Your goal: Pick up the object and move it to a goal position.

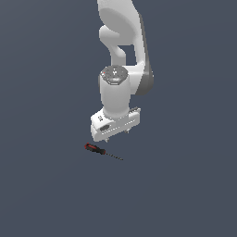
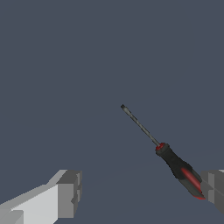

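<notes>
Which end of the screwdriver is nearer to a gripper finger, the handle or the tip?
The red-and-black handle end of the screwdriver: in the wrist view it meets one finger of the open gripper; the thin shaft points away.

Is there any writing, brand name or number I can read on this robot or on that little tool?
None can be read.
Screwdriver: red-and-black handle, no lettering visible.
Gripper: plain white, no label; a dark spot on its body is too small to read.
Speckled disc on the arm: only blurred dots.

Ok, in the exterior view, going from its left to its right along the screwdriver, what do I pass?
Red-and-black handle → thin dark shaft. The gripper hangs above both, jaws apart, so it has no clear place in that order.
</notes>
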Controlling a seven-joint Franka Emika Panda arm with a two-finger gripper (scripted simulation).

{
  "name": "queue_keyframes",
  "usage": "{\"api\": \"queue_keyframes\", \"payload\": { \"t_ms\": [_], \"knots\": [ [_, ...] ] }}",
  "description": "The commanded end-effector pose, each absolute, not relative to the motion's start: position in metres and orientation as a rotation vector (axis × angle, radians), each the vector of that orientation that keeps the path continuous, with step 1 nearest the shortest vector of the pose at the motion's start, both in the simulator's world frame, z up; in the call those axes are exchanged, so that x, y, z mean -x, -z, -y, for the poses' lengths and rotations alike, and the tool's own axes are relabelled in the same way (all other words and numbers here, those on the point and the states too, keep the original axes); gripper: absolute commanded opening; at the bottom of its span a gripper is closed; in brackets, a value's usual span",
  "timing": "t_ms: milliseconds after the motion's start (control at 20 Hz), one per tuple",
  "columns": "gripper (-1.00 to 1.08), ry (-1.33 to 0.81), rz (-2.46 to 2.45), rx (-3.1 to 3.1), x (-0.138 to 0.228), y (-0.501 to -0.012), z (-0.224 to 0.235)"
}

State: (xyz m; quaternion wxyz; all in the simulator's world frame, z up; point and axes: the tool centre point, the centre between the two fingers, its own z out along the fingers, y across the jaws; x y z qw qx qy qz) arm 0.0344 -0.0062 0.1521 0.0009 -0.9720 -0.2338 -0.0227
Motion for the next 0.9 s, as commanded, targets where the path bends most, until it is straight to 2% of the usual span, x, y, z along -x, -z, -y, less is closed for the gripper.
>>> {"api": "queue_keyframes", "payload": {
  "t_ms": [0, 850],
  "knots": [
    [1.00, 0.064, 0.833, 3.030, -0.037, -0.145, 0.012],
    [1.00, 0.020, 1.453, 2.793, -0.049, -0.097, 0.050]
  ]
}}
